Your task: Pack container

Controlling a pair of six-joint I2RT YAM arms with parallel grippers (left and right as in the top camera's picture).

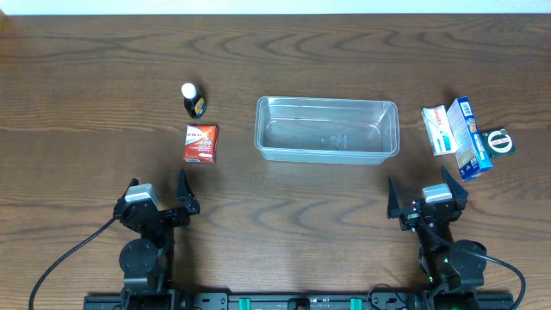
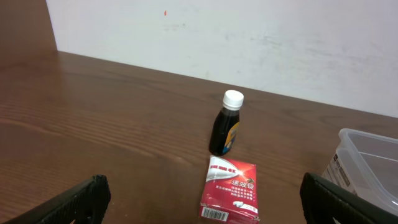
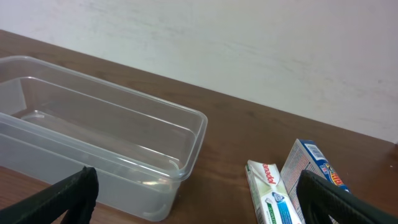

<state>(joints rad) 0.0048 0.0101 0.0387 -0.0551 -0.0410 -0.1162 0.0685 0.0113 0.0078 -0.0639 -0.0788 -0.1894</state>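
Sitting at the middle of the wooden table (image 1: 77,77), the clear container (image 1: 325,157) lies with its long side running left to right, beyond the two arms and between them. The left gripper (image 1: 157,191) hangs near the front edge, jaws spread wide and grasping nothing. Just beyond it lies a red box (image 1: 201,143), and behind that a small dark bottle (image 1: 193,103) with a white cap stands upright. The right gripper (image 1: 422,191) is likewise released and empty. Beyond it, right of the container, a white box (image 1: 438,129), a blue box (image 1: 471,138) and a boxy dark green item (image 1: 499,142) lie bunched together
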